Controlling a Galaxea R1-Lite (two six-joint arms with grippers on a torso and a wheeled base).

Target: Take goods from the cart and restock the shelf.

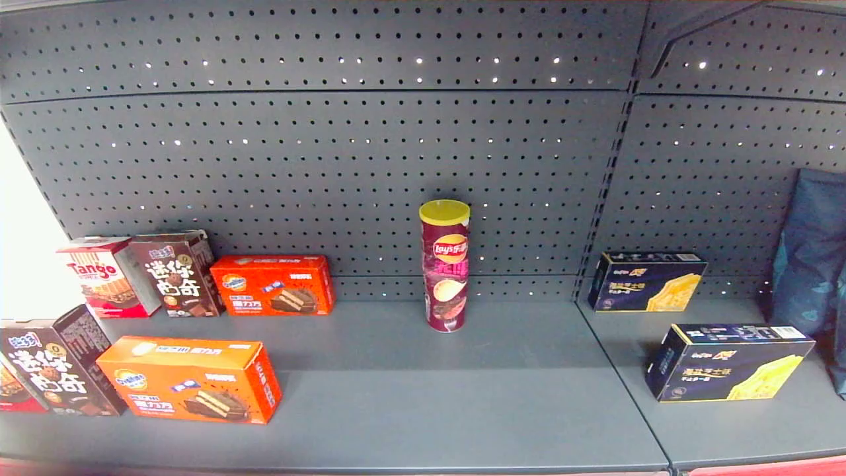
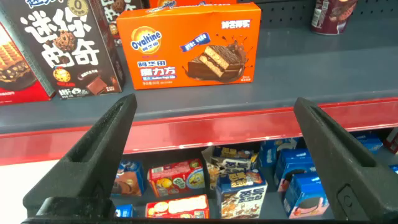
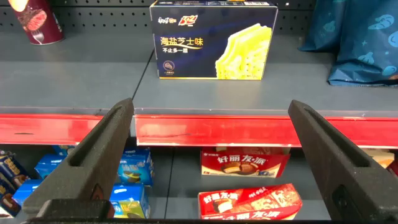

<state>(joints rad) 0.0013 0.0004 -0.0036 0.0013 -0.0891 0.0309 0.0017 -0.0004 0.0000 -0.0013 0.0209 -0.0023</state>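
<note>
Left gripper [image 2: 214, 104] hangs just outside the red front edge [image 2: 211, 121] of the shelf [image 1: 462, 396], fingers spread wide with nothing between them, facing the near orange box [image 2: 188, 46]. The right gripper [image 3: 210, 104] sits the same way, wide apart and bare, facing a dark blue box [image 3: 212, 40]. Seen from the head, open deck runs from the centre down to 6 o'clock. The chip can [image 1: 444, 264] stands upright alone at the centre, close to the pegboard [image 1: 330, 165]. Orange boxes and brown cartons [image 1: 178, 274] crowd 8 to 9 o'clock. Two dark blue boxes lie at 3 and 4 o'clock, with a blue bag [image 1: 813, 251] at the 3 o'clock edge. Below the red lip, snack boxes [image 3: 244, 165] pack a lower level
</note>
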